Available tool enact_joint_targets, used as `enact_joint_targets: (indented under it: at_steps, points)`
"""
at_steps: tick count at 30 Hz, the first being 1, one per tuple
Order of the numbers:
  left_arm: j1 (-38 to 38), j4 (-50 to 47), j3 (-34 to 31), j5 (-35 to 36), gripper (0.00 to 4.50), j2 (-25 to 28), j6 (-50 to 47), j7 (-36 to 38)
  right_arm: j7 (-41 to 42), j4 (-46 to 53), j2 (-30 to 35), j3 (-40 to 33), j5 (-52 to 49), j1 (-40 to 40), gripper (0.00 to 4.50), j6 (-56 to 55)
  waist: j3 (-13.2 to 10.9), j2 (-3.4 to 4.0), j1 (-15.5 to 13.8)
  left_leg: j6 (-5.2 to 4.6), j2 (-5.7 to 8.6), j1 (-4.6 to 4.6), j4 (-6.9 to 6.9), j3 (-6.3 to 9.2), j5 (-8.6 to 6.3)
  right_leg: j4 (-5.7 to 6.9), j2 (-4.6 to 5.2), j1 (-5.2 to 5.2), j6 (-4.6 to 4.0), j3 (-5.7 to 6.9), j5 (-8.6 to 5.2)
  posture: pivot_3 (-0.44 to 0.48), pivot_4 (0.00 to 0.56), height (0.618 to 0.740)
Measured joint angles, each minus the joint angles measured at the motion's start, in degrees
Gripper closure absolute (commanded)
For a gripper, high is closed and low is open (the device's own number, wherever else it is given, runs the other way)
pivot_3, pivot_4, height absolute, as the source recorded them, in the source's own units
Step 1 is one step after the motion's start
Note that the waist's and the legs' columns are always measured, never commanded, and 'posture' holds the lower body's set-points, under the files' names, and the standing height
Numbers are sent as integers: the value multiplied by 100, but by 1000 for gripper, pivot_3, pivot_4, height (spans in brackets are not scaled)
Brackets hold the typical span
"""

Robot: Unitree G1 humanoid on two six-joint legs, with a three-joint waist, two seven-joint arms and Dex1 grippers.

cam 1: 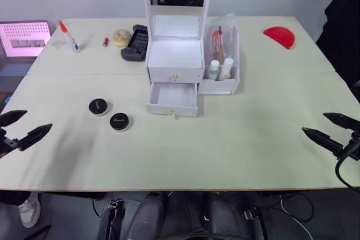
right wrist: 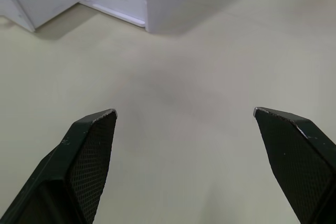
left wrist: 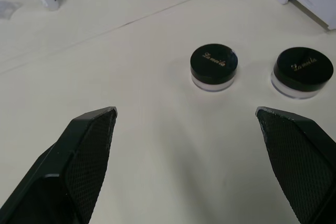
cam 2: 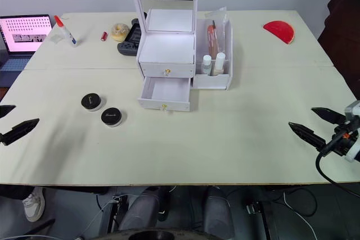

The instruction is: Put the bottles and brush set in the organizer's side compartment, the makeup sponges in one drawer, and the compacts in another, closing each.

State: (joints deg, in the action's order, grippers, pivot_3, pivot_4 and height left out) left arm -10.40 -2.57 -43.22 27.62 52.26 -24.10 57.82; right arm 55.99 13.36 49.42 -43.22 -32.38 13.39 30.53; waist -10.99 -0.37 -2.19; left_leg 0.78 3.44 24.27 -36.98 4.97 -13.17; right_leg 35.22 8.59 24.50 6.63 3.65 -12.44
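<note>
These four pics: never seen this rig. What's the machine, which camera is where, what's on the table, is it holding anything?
It is a two-armed humanoid robot. The two wide pictures come from a stereo camera on its head, looking down over a table. The two close pictures come from cameras on the wrists, looking along each gripper's two black fingers.

The left gripper and the right gripper are both open and hold nothing.

On the table stands a white organizer with a mirror; its lower drawer is pulled out and looks empty, the upper one is shut. Its side compartment holds two bottles and a brush set. Two black compacts sit to its left, in front of the left gripper. Farther back lie a glue bottle, a tape roll and a red half-round thing.
</note>
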Motion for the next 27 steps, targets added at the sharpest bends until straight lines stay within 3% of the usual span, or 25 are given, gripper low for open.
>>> enact_joint_targets:
  at_steps: [9,16,21,27]
  points:
    - [147,-279,357,-5,38,-4,-92,-102,-294,324,28,66,-174,-243,0,357,0,-1,5,-10,-5,-1,0,-11,6,0,-3,4,-2,-4,8,0,150,737]
    - [178,-1162,1555,185,38,-647,-488,-331,-627,1181,279,1464,-637,-1669,0,980,-3,-7,5,-9,-25,-14,-4,-26,6,1,-16,0,-15,-12,18,0,150,737]
    - [920,-660,2432,-136,38,-928,-272,-547,-851,1377,171,2611,-955,-3105,0,1387,-4,-6,-13,-17,-21,-8,-5,-26,10,0,-21,4,-26,-8,41,0,150,737]
    - [1419,187,2977,-462,38,-1104,115,-529,-944,1433,40,3268,-1068,-3610,0,1580,-5,-10,-1,-21,-15,1,-4,-31,9,-12,-20,7,-8,-9,58,0,150,737]
